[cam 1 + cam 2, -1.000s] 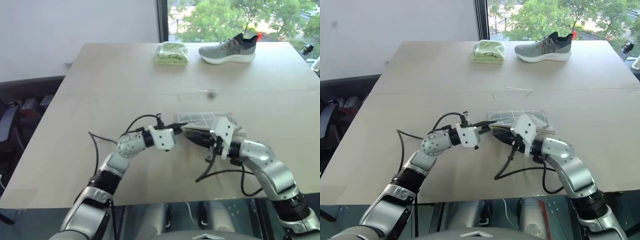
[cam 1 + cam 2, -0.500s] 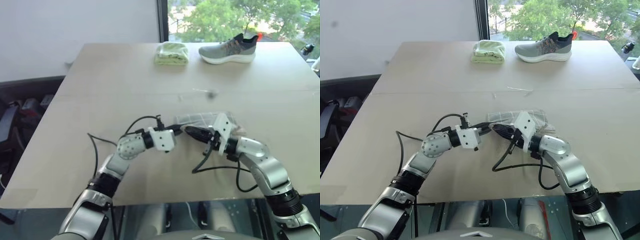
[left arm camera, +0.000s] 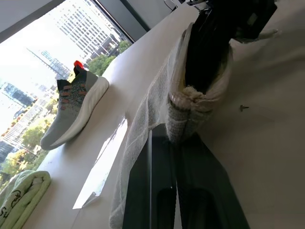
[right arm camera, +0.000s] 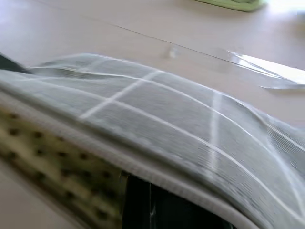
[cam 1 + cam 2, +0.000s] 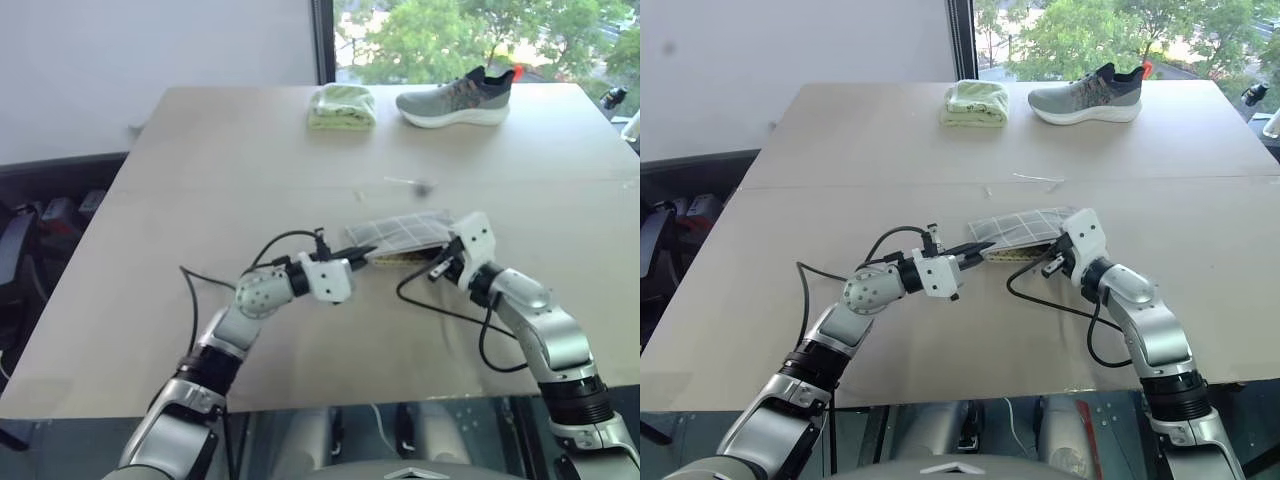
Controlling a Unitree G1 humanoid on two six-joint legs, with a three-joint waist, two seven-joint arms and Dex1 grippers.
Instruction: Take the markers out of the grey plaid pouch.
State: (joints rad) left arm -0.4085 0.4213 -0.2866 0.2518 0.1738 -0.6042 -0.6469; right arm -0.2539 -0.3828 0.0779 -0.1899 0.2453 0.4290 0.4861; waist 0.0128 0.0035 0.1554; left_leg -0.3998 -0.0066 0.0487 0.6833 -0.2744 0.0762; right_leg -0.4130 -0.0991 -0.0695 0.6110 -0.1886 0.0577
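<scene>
One wide table (image 5: 200,170) spans the frame; at its far edge, top centre, lie a grey shoe (image 5: 455,97) and a folded pale green cloth (image 5: 342,105). In the middle of the frame the grey plaid pouch (image 5: 405,232) is held between both arms, yellowish lining showing at its lower rim. The left gripper (image 5: 362,255) is clamped on the pouch's left end, the right gripper (image 5: 437,268) has its fingers inside the pouch's open mouth. Markers not visible
</scene>
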